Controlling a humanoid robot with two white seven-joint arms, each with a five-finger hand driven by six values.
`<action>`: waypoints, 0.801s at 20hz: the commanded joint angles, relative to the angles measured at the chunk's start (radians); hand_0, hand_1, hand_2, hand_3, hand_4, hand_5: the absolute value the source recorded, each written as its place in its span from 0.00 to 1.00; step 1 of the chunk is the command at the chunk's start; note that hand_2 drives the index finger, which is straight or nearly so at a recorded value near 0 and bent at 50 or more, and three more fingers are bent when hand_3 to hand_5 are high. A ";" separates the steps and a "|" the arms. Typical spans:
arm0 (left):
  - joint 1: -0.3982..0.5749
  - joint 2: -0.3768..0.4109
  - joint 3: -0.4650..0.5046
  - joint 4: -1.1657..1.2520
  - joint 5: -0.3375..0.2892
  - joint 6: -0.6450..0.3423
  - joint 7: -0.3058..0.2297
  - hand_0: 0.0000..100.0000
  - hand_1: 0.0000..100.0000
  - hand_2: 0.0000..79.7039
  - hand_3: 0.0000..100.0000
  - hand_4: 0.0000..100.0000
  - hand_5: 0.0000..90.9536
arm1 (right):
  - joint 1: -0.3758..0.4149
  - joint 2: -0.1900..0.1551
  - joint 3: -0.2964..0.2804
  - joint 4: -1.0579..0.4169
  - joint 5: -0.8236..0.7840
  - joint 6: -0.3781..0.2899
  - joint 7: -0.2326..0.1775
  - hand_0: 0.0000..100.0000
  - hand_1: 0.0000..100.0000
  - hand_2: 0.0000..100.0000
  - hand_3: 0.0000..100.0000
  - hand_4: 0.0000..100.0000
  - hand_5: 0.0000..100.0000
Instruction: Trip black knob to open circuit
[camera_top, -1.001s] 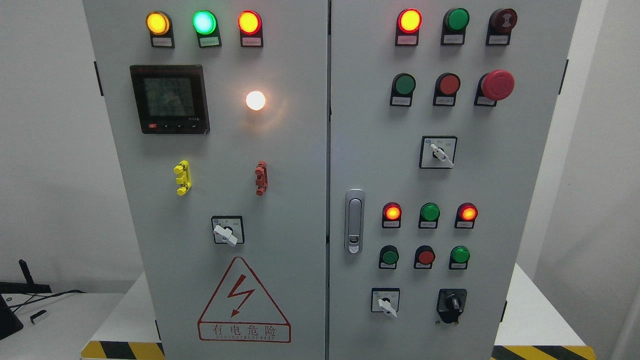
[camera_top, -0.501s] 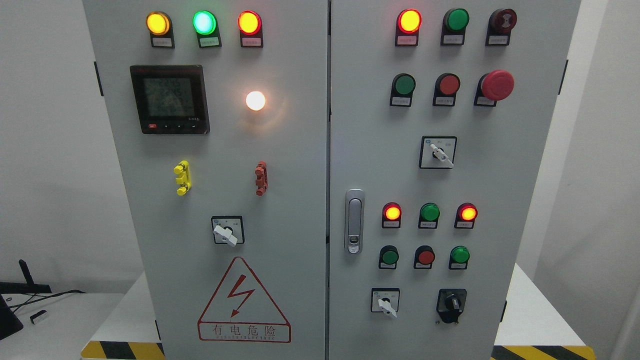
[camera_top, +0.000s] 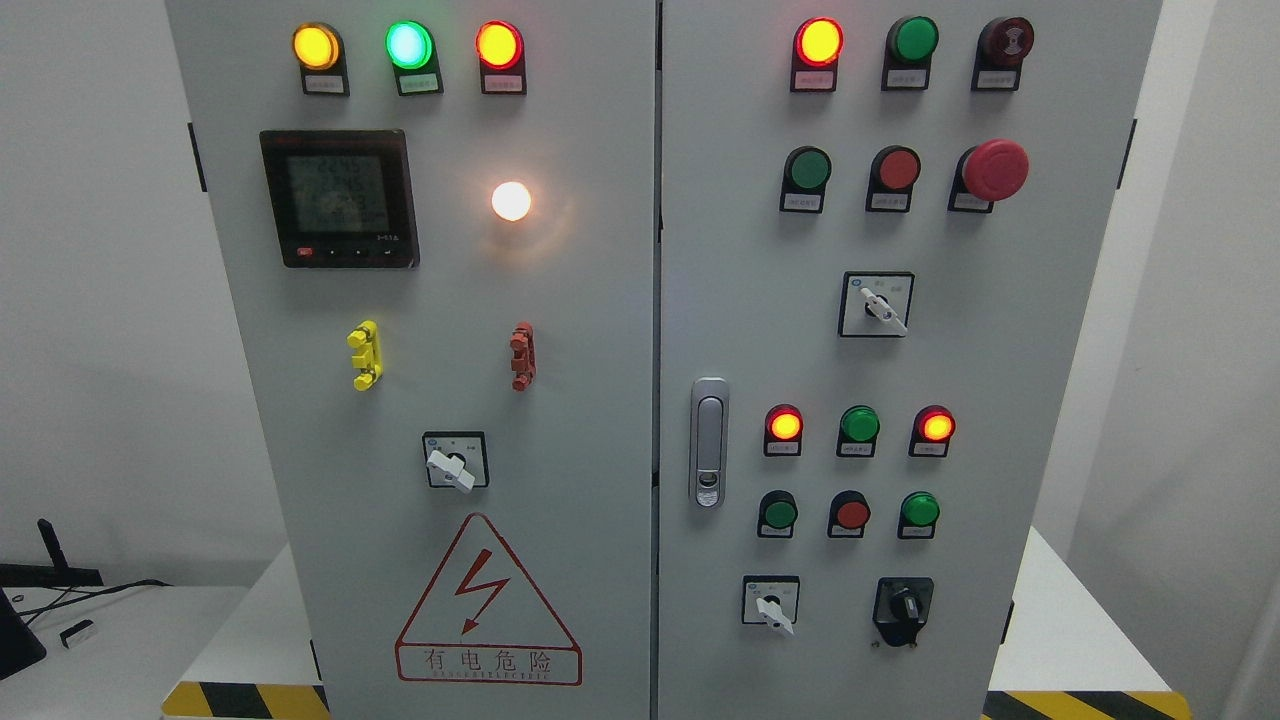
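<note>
From my head camera I face a grey two-door electrical cabinet (camera_top: 560, 300) that fills most of the picture. Neither of my hands shows anywhere here, so I cannot tell whether their fingers are spread or curled, or whether they hold anything.

The black knob (camera_top: 904, 608) sits at the lower right of the right door, on a black housing, its pointer roughly upright, tilted a little. Nothing touches it. Just to its left on the same row is a white-handled selector switch (camera_top: 771, 604) on a square plate, its handle pointing down and to the right. Above these run two rows of three: a lit red lamp (camera_top: 785, 424), a green lamp (camera_top: 860, 424) and a second lit red lamp (camera_top: 935, 425), then beneath them a green, a red and a green push button. Higher on that door stands another white selector (camera_top: 878, 305), and above it a large red mushroom button (camera_top: 994, 169) at the right end of its row. A metal door latch (camera_top: 709, 442) lies near the door's left edge.

On the left door a dark digital meter (camera_top: 339, 198) shows a faint readout, with a glowing white lamp (camera_top: 511, 201) to its right. Yellow, green and red lamps glow along the top. Lower down are a yellow clip (camera_top: 365, 355) and a red clip (camera_top: 522, 356), a third white selector (camera_top: 455, 462), and a red triangular electric-hazard sign (camera_top: 488, 600).

The cabinet rests on a white platform (camera_top: 1060, 630) edged with yellow and black stripes.
</note>
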 joint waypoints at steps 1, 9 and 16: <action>0.000 0.000 0.000 0.001 -0.031 0.000 -0.001 0.12 0.39 0.00 0.00 0.00 0.00 | -0.053 0.013 -0.053 -0.367 0.001 0.059 0.003 0.24 0.70 0.42 0.82 0.81 0.88; 0.000 -0.001 0.000 0.001 -0.031 0.000 -0.001 0.12 0.39 0.00 0.00 0.00 0.00 | -0.180 0.015 -0.070 -0.471 0.001 0.140 -0.001 0.25 0.69 0.42 0.81 0.82 0.89; 0.000 -0.001 0.000 0.001 -0.031 0.000 -0.001 0.12 0.39 0.00 0.00 0.00 0.00 | -0.332 0.016 -0.070 -0.528 0.002 0.329 -0.002 0.26 0.72 0.41 0.78 0.81 0.89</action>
